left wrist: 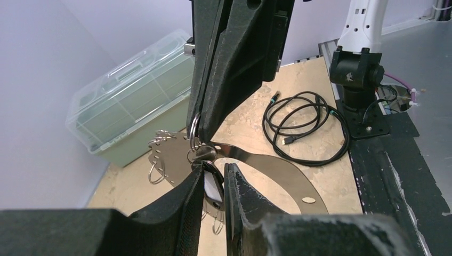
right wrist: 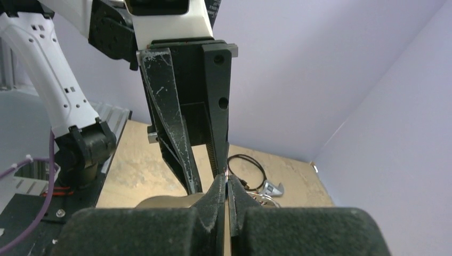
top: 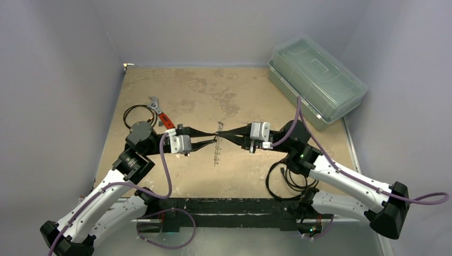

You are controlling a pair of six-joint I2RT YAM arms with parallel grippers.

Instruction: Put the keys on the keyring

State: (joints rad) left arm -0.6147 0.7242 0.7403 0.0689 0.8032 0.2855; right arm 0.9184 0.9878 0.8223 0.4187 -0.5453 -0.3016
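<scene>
Left gripper (left wrist: 214, 170) is part open by the key's black plastic head. Right gripper (right wrist: 226, 182), jaws nearly touching, clamps the thin silver wire keyring (left wrist: 190, 127).

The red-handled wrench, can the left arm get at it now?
Reach, probably yes: the wrench lies uncovered just beyond that arm. And the left gripper is part open, not shut on the key, so it is free.

Left gripper (left wrist: 214, 170) part open by the key's black head. Right gripper (left wrist: 200, 133), entering at top, pinches the silver keyring (left wrist: 191, 128) just above. Behind — clear plastic box (left wrist: 133, 101) left, coiled black cable (left wrist: 304, 128) right.
</scene>
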